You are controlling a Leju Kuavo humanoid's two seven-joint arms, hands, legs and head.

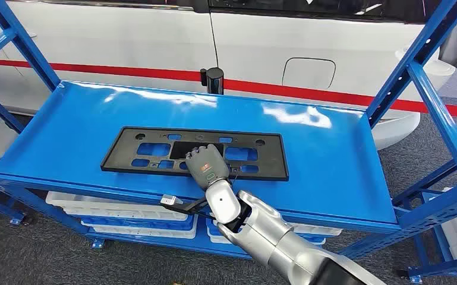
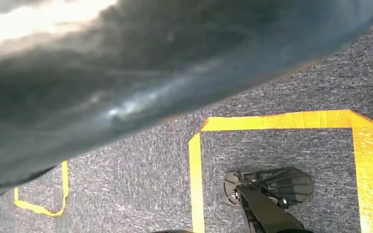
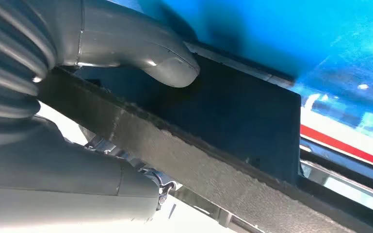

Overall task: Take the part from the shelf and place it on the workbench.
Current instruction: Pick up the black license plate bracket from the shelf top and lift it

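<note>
Black plastic mounting plate (image 1: 194,152) held just above blue shelf (image 1: 333,160), mid-front. Right hand (image 1: 207,164) clamped on plate's near edge; thumb (image 3: 150,51) pressed to dark panel in wrist view. Left hand state: cannot tell. White car (image 1: 255,41) behind shelf.
</note>
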